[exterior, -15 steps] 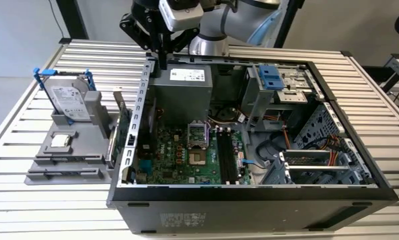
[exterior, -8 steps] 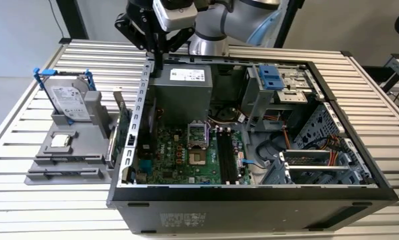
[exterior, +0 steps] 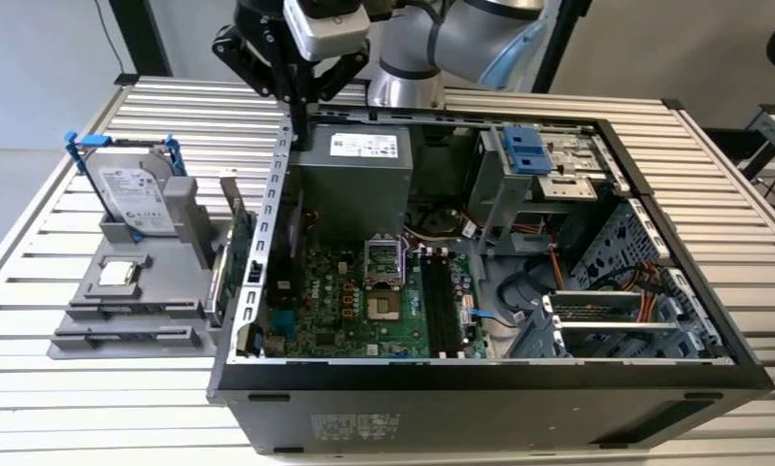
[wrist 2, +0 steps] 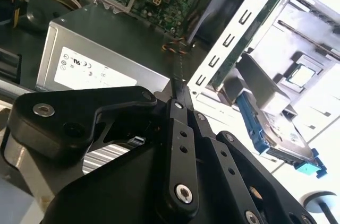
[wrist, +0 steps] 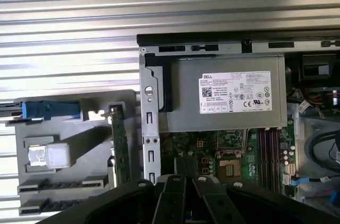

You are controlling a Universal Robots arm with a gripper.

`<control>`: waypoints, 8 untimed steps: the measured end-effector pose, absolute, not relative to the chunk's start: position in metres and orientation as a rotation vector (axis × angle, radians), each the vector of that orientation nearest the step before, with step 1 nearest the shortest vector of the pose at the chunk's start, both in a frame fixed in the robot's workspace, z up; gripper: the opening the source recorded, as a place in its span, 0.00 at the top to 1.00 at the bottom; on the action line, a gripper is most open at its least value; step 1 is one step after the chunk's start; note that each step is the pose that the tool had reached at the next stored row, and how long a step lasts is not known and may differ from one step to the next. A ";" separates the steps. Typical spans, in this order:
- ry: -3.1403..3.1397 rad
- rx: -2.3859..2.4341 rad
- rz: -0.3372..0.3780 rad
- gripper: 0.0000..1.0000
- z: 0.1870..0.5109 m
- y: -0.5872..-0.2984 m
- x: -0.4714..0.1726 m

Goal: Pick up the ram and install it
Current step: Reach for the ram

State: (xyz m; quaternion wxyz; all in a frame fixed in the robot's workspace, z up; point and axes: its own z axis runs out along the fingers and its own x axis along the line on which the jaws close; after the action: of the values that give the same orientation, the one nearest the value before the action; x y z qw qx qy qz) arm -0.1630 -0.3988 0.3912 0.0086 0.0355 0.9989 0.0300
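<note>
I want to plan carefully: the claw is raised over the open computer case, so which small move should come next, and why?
Probably move toward the exterior view's left to fetch the ram from the tray, staying high. The claw looks shut and empty near the power supply, while the black slots lie the other way on the motherboard.

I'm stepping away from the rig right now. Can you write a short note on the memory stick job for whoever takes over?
Gripper: shut, holding nothing.
Position: above the power supply, at the back of the open computer case, near the case wall on the exterior view's left.
Done: nothing yet; the stick is still to be picked up.
Left: the stick is not yet in the black motherboard slots, which appear empty.
</note>
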 end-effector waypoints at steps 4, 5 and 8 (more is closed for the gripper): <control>3.121 0.111 0.094 1.00 0.391 -0.399 -0.167; 3.121 0.111 0.094 1.00 0.391 -0.399 -0.171; 3.121 0.111 0.094 1.00 0.391 -0.399 -0.180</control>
State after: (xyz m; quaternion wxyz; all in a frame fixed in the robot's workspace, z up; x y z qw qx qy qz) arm -0.1796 -0.3988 0.3912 0.0086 0.0355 0.9989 0.0299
